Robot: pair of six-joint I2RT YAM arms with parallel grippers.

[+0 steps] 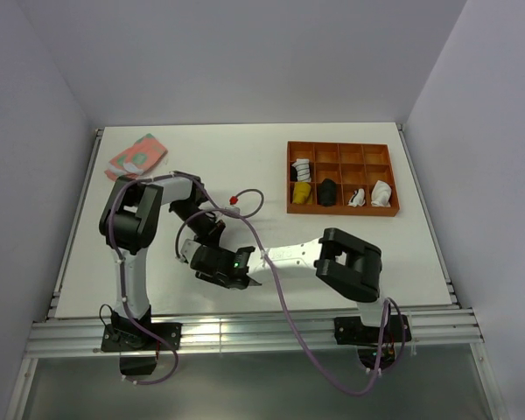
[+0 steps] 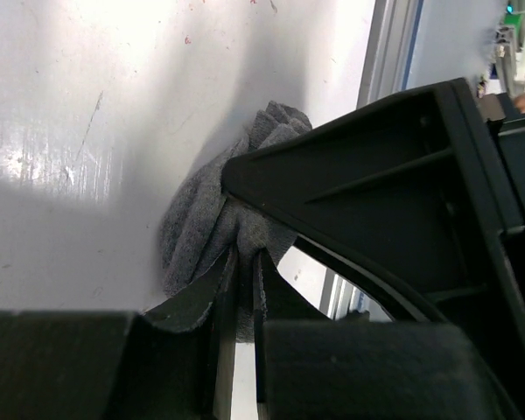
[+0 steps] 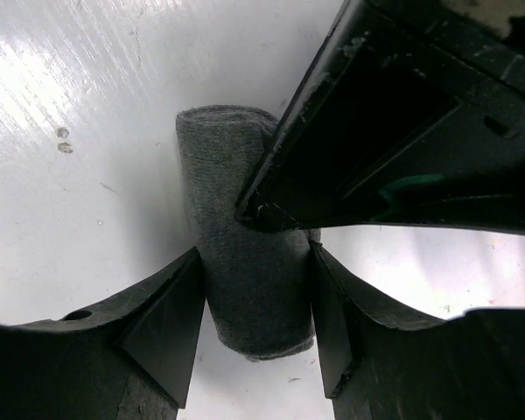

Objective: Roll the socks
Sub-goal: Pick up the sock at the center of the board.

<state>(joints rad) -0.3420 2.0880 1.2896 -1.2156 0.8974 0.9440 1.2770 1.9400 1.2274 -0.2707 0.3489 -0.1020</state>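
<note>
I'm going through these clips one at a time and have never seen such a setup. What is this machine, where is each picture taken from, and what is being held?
Two robot arms are bolted at the near edge of a white table. The wide picture looks down from above; the other two come from a camera on each wrist. Both hands meet over a rolled grey sock. The right hand clasps the roll on both sides. The left hand pinches a fold of the same grey fabric. Farther back stands an orange tray of compartments holding rolled bundles, and a pink patterned cloth lies at the far left.
</note>
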